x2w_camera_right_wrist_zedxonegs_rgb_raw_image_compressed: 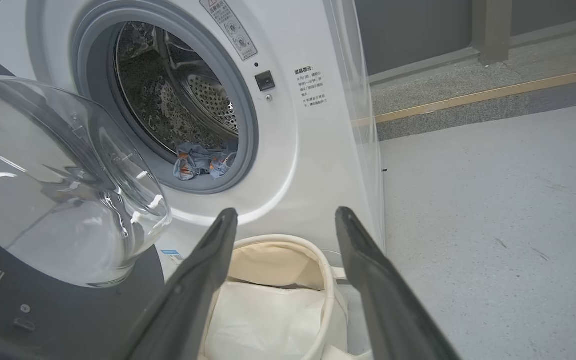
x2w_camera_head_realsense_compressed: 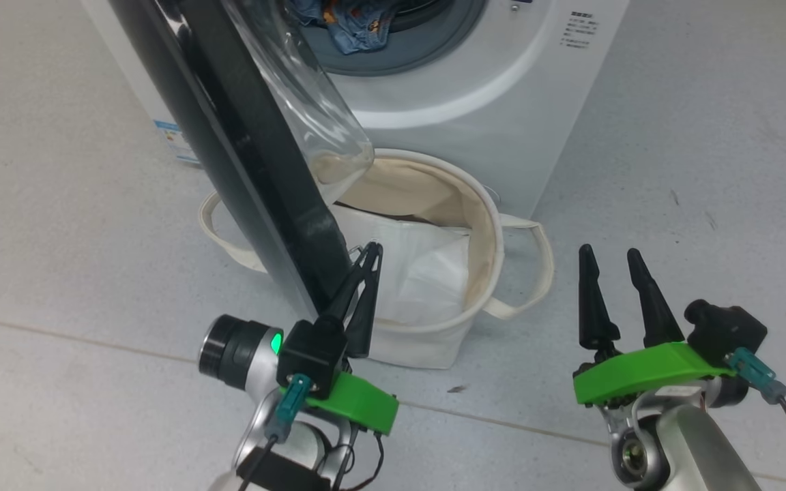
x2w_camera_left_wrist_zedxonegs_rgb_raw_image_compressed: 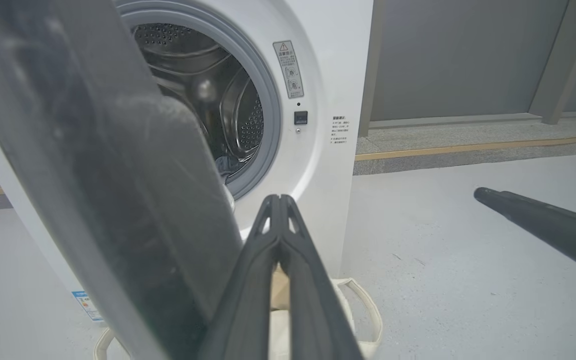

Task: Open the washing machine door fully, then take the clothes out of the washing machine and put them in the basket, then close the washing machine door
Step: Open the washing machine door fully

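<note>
Head view: washing machine door [x2w_camera_head_realsense_compressed: 243, 157] stands open, seen nearly edge-on, glossy black ring w/ clear bulge facing the washing machine [x2w_camera_head_realsense_compressed: 475, 102]. The clothes [x2w_camera_head_realsense_compressed: 352, 27], crumpled blue fabric w/ orange bits, lie in the machine's mouth at the top edge. The basket [x2w_camera_head_realsense_compressed: 495, 225], round cream canvas w/ 2 looped handles, sits on the floor [x2w_camera_head_realsense_compressed: 673, 170] right in front of the machine, partly behind the door. In it lies a plain white folded sheet [x2w_camera_head_realsense_compressed: 427, 273]. The left hand [x2w_camera_head_realsense_compressed: 374, 247] has fingers pressed together, nothing between them, just beside the door's lower edge, above the basket. The right hand [x2w_camera_head_realsense_compressed: 608, 251] is spread wide and empty, off to the right of the basket.

Left wrist view: adds the perforated steel drum [x2w_camera_left_wrist_zedxonegs_rgb_raw_image_compressed: 208, 100], grey rubber gasket [x2w_camera_left_wrist_zedxonegs_rgb_raw_image_compressed: 268, 125] and small blue label [x2w_camera_left_wrist_zedxonegs_rgb_raw_image_compressed: 85, 305] low on the machine. The door's black ring is blurred, close at left. 1 right-hand finger shows at far right.

Right wrist view: clothes sit at the drum's front lip, against the gasket. The basket w/ sheet lies below, between the 2 spread fingers.
</note>
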You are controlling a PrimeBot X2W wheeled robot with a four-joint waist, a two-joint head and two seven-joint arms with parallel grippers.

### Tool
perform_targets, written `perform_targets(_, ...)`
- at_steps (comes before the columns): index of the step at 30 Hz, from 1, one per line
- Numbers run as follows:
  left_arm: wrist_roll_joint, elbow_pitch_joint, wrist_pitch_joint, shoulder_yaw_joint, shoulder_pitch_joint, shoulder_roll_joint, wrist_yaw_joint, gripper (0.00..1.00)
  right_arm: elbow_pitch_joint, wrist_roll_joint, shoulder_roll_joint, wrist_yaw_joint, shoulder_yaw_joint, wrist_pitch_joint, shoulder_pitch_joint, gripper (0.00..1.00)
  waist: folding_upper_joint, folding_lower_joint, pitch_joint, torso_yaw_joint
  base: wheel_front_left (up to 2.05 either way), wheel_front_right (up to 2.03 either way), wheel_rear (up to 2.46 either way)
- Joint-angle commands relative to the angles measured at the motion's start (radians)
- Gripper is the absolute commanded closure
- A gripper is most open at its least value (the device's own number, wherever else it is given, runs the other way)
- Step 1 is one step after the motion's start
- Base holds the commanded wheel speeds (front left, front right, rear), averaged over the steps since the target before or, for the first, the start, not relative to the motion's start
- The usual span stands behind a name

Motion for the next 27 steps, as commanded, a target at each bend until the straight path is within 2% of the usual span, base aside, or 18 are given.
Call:
perform_targets(1,0.003,-0.015,0.008,0.034,-0.036,-0.001,0.016,1.00,-0.030,0.000,0.008,0.004,0.020,-0.012,-0.025,0.00,0.0000,0.0000,0.000,0.011,0.00,0.00,0.00)
perform_targets(7,-0.003,0.007,-0.005,0.036,-0.019,-0.001,0.040,1.00,-0.026,-0.001,0.008,0.004,0.017,-0.012,-0.023,0.00,0.0000,0.0000,-0.005,0.043,0.00,0.00,0.00)
perform_targets(17,-0.028,0.012,-0.023,0.060,0.043,0.015,0.075,1.00,-0.007,-0.012,0.008,0.004,0.018,-0.012,-0.014,0.00,0.0000,0.0000,-0.028,0.154,0.00,0.00,0.00)
perform_targets(22,-0.061,0.007,-0.031,0.109,0.067,0.028,0.101,1.00,0.002,-0.018,0.008,0.004,0.019,-0.012,-0.007,0.00,0.0000,0.0000,-0.045,0.203,0.00,0.00,0.00)
perform_targets(27,-0.092,0.004,-0.038,0.182,0.081,0.070,0.129,1.00,0.011,-0.020,0.008,0.004,0.024,-0.012,-0.002,0.00,0.0000,0.0000,-0.056,0.225,0.00,0.00,0.00)
